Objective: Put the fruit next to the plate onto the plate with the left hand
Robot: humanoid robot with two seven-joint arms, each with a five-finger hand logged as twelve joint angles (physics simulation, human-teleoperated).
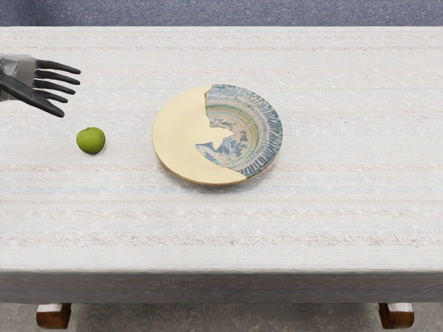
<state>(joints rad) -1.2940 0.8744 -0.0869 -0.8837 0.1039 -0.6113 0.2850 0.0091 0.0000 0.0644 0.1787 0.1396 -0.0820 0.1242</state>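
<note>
Left hand [36, 81] comes in from the left edge, high in the frame, over the bench [291, 221]. Dark fingers [61, 68] are spread and stretched toward the right, gripping nothing. The hand sits up and to the left of the apple [91, 140], with a clear gap between them and no contact.

Apple: small, green, round. It rests on the bench's pale cloth, left of the plate [178, 135], near it but not touching. A short stretch of bare cloth separates the two.

Plate: round, lying flat near the bench's middle. Left part is plain yellow. Right part carries a blue-and-white pattern, and a jagged border runs between the two.

Bench: covered in whitish woven fabric with faint stripes. Two brown wooden feet [53, 315] show under the front edge, one at each lower corner.
</note>
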